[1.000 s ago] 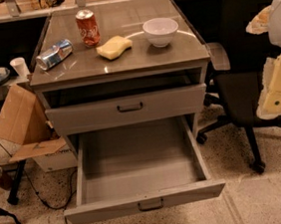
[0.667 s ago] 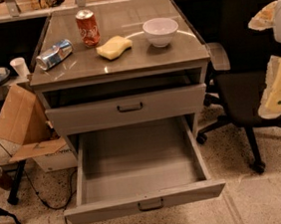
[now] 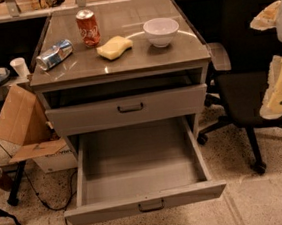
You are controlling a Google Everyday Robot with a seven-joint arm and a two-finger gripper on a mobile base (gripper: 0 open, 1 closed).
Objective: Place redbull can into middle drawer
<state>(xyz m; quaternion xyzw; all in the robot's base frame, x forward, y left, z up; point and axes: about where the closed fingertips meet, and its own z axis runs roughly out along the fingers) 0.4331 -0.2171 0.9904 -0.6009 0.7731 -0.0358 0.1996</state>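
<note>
The redbull can, silver and blue, lies on its side at the left of the cabinet top. The middle drawer is pulled wide open below, with a plain grey inside and nothing in it; its dark handle faces the front. My gripper shows as cream-coloured parts at the right edge, in front of the black chair. It is well to the right of the cabinet, far from the can, and nothing shows in it.
A red cola can, a yellow sponge and a white bowl stand on the cabinet top. The drawer above is slightly out. A black office chair stands right, a cardboard box and cables left.
The cream arm parts at the right edge have shifted slightly to the right. The cans, sponge, bowl and drawers have not moved.
</note>
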